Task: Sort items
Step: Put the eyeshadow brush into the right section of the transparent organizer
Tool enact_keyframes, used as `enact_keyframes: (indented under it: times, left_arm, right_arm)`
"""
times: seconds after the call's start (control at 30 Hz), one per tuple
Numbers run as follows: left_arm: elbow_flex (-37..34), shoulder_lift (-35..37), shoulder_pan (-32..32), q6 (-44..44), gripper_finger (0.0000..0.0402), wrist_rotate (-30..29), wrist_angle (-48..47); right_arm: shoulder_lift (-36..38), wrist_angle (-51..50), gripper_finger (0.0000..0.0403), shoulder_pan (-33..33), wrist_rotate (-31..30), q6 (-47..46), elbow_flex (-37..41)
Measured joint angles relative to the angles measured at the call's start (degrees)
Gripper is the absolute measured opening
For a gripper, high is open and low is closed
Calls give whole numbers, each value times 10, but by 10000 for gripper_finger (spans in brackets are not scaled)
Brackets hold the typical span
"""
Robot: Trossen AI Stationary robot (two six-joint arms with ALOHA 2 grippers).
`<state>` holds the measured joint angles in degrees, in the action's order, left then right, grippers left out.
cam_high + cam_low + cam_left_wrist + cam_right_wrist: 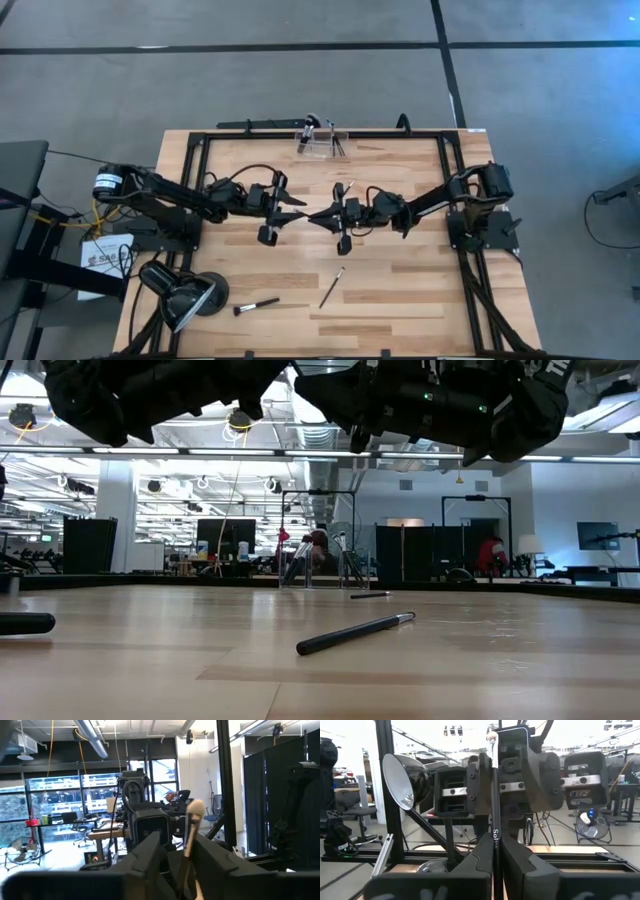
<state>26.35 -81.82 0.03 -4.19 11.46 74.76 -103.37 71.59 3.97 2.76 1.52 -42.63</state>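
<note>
Both arms reach level toward the counter's middle, tips nearly meeting; left gripper is closing on and right gripper clenches one slim dark-handled, pale-bristled makeup brush.

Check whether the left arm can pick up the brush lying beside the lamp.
Probably not yet: the left hand is closing on another brush. Otherwise the way to the lying brush looks free.

Overhead camera straight down on the whole table, low camera level across it, wrist cameras close — facing each other, sharing the mid-table meeting point.
</note>
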Motion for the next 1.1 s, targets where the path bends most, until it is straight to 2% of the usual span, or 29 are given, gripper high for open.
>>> enact_keyframes:
  times: [0.2,0.47,0.57,0.7,0.8,0.93,1.1]
  left_arm:
    - [0,0,0,1,18,-16,-11]
    - [1,0,4,0,16,-50,-52]
    - [20,0,15,-2,16,-48,-128]
    - [63,0,29,-2,19,-25,-282]
    - [84,0,30,0,20,-8,-332]
    - [90,0,22,1,20,-6,-332]
    - [90,0,19,2,21,13,-346]
  right_arm:
    - [0,-12,18,0,-7,-1,0]
    - [0,-81,83,1,-54,0,0]
    - [0,-90,106,-4,-57,0,0]
    - [0,-103,125,-12,-57,0,0]
    - [0,-115,130,-13,-56,0,0]
    - [0,-116,130,-13,-56,0,0]
    - [0,-116,109,-10,-55,0,0]
